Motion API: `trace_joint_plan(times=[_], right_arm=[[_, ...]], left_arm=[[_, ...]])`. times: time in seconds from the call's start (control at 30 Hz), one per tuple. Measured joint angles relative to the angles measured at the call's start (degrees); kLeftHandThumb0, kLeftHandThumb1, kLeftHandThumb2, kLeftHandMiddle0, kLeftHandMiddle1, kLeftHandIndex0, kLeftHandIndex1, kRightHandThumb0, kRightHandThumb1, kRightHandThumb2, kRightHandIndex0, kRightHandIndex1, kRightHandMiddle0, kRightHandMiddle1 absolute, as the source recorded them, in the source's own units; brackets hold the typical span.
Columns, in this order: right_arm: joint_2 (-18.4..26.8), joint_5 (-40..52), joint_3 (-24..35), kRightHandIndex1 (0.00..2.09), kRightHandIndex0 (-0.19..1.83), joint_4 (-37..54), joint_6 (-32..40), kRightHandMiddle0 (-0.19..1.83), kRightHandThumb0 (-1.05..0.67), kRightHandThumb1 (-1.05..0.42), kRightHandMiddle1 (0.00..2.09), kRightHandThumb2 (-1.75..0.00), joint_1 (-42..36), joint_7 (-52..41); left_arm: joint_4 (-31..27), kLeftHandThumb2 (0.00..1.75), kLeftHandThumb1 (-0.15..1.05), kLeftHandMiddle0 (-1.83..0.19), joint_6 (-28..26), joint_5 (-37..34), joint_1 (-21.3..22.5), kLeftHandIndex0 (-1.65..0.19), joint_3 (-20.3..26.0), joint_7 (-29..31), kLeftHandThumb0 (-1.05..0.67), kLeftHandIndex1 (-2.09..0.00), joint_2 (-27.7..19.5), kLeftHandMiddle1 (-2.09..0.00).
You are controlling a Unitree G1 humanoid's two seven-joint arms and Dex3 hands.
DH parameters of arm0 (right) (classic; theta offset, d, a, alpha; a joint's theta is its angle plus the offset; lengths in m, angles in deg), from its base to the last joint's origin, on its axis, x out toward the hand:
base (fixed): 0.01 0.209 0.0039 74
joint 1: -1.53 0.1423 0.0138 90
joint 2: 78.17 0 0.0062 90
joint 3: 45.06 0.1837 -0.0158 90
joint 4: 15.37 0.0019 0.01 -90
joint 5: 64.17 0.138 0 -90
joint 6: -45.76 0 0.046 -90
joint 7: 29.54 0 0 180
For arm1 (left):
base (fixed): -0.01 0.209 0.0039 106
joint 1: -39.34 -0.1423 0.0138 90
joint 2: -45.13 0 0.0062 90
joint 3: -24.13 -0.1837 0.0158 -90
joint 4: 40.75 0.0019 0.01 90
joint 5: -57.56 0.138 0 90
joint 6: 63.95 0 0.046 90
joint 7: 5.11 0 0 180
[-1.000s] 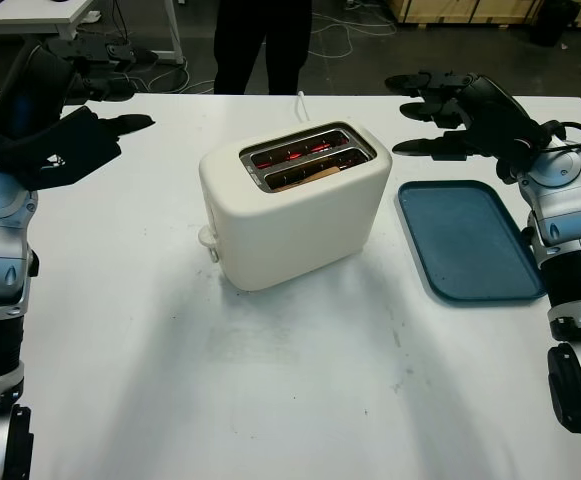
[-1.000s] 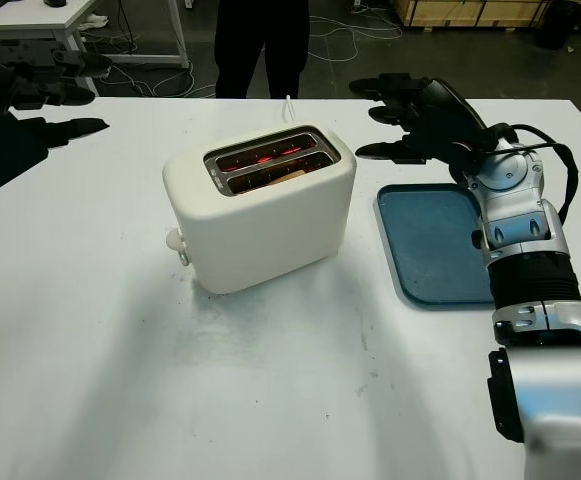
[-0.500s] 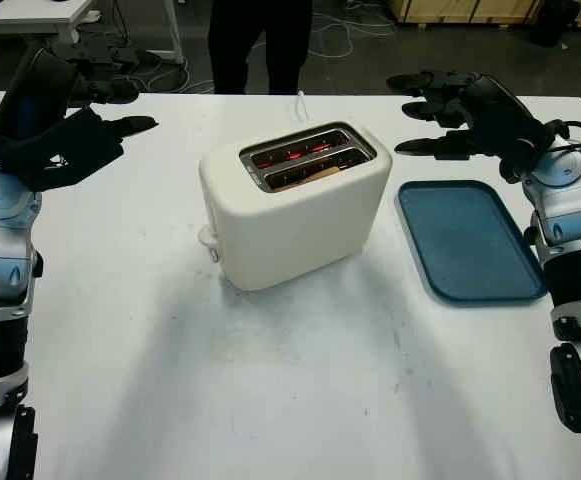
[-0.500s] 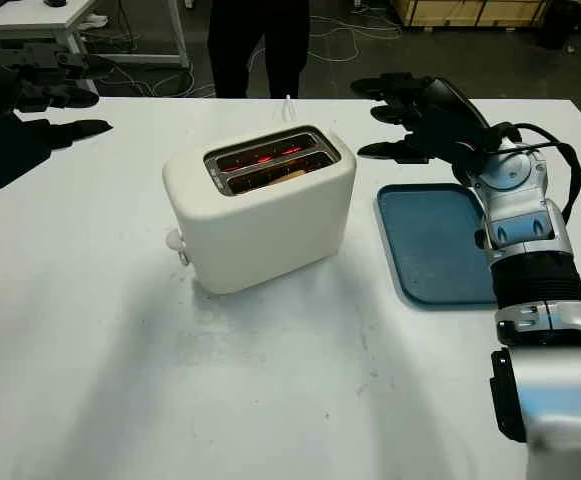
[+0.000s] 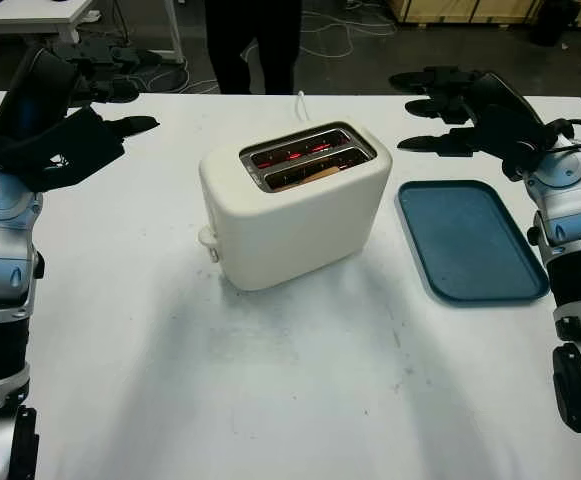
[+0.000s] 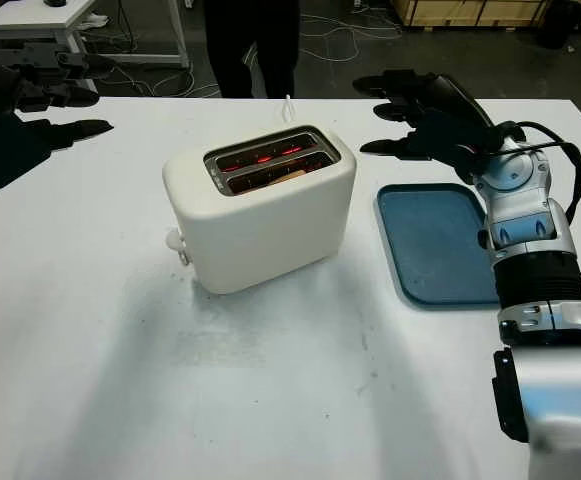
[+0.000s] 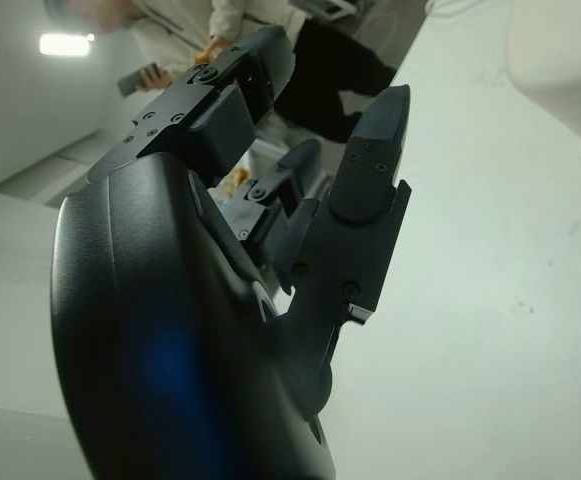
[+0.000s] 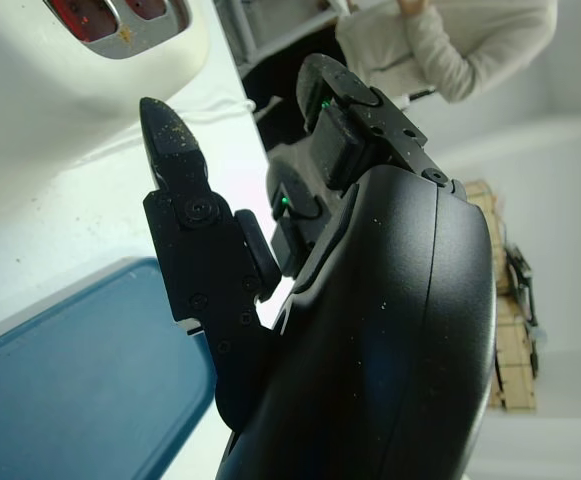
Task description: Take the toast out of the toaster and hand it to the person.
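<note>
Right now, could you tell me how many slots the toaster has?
2: the far slot and the near slot on top of the toaster, the near one holding toast.

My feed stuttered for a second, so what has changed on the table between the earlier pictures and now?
Very little. The right robot hand, open above the far end of the blue tray, drifted slightly toward the far edge of the table. The person behind the table shifted a little. The left robot hand stays open at the far left. The toaster has not moved, and the toast is still down in its slot.
</note>
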Motion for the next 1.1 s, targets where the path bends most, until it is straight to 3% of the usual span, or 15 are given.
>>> trace_joint_plan(times=[0.6,1.1], right_arm=[[0.0,0.5,0.7,0.0,0.53,0.7,0.7,0.52,-0.2,-0.79,0.0,0.0,0.0,-0.1],[0.1,0.6,1.0,0.01,0.52,3.9,2.8,0.51,-0.19,-0.8,0.0,0.0,-0.6,-0.8]], left_arm=[[-0.3,0.0,0.84,-0.67,0.0,0.0,-0.7,-0.72,-0.1,0.1,-0.3,-0.08,0.0,-0.38],[-3.4,0.0,0.84,-0.63,-4.5,0.3,-1.5,-0.71,-0.3,0.1,-0.27,-0.07,0.5,-0.39]])
